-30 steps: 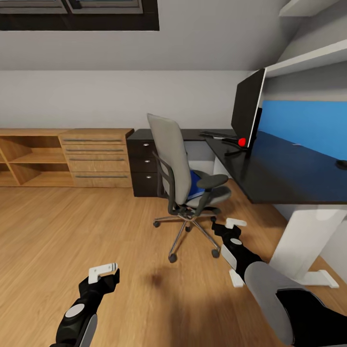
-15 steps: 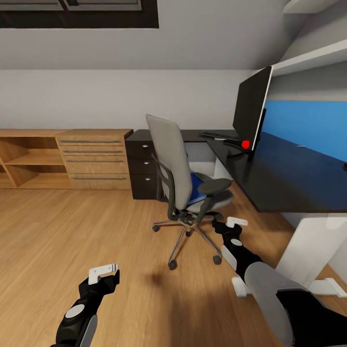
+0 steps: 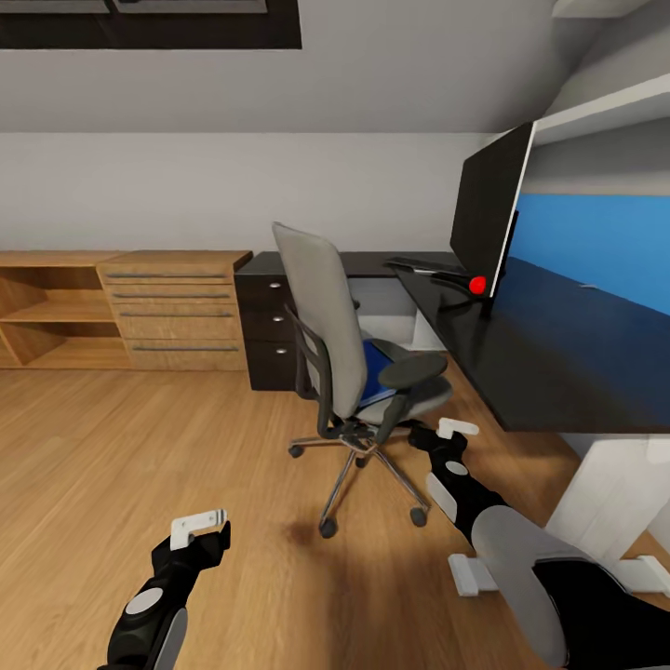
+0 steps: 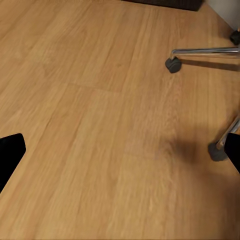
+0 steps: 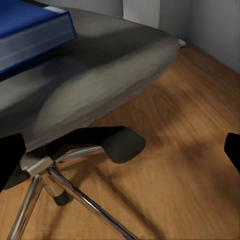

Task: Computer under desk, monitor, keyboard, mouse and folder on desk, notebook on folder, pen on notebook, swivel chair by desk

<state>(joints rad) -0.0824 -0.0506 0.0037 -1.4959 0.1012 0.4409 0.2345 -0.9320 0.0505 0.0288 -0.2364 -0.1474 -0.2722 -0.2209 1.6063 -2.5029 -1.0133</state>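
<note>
Folder [image 3: 376,361]: one, lying on the one chair [image 3: 321,316] beside the desk [image 3: 549,344], which is carrying one monitor [image 3: 489,209]. Left gripper [image 3: 200,524] and right gripper [image 3: 455,429] are both hanging spread, gripping nothing.

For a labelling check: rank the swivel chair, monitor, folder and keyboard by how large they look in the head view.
1. swivel chair
2. monitor
3. folder, partly hidden by the chair; keyboard, a thin far-off strip. These two look alike, so they stay unranked.
</note>
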